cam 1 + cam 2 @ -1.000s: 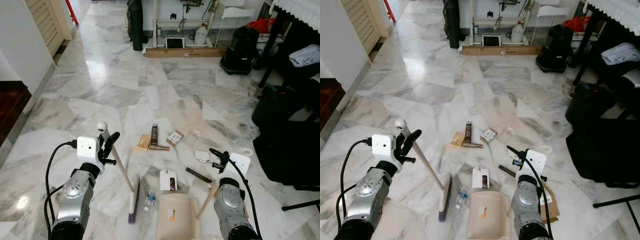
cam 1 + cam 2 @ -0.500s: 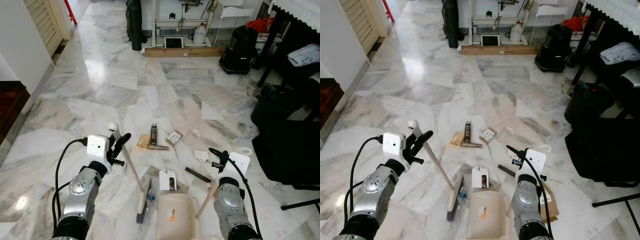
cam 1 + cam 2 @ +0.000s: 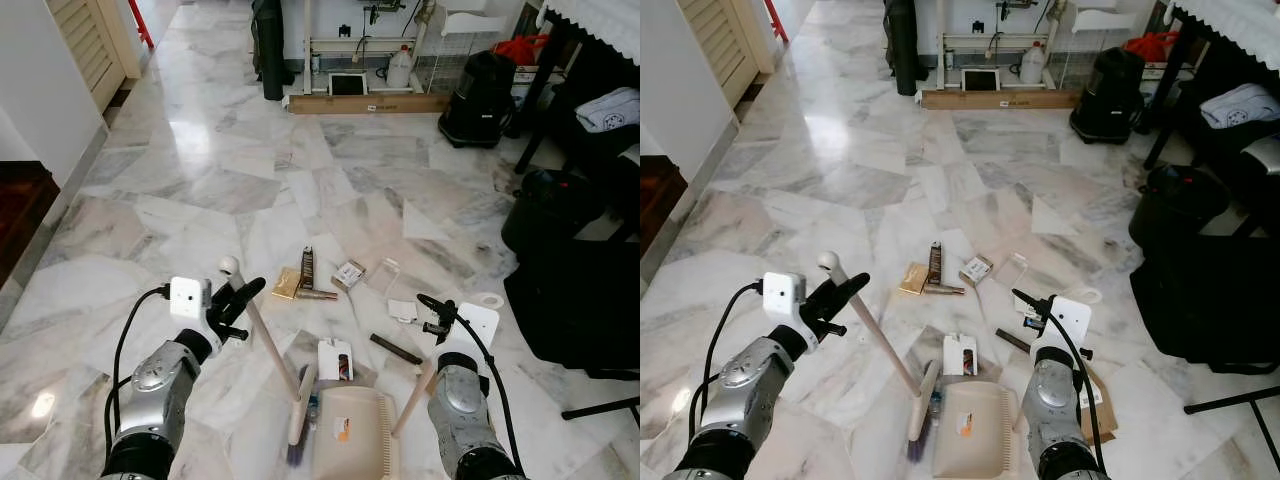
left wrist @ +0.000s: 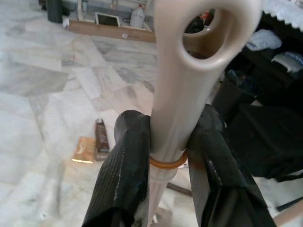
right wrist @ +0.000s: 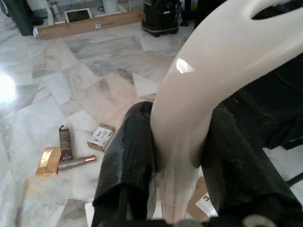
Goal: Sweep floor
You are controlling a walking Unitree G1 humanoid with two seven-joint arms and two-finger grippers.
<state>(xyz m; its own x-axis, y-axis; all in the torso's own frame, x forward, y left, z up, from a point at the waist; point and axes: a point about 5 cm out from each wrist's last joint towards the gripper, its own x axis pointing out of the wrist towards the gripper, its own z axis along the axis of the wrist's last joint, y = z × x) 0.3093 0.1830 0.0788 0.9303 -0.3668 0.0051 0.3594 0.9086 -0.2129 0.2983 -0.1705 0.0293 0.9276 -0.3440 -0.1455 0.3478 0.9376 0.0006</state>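
My left gripper is shut on the upper end of a beige broom handle; the left wrist view shows both fingers clamped on the broom handle. The brush head rests on the marble floor against the left edge of a beige dustpan. My right gripper is shut on the dustpan handle. A small bottle lies between brush and pan. Litter lies ahead: a white box, gold packet, brown box, small carton, black stick.
Black bags and a dark table leg crowd the right side. A black vacuum and a long cardboard box stand at the back. A dark wooden step is at the left; open marble lies between.
My left gripper has swung the broom rightward, and the brush head has slid across the floor up against the dustpan, pushing the small bottle along. The right arm and dustpan have stayed put.
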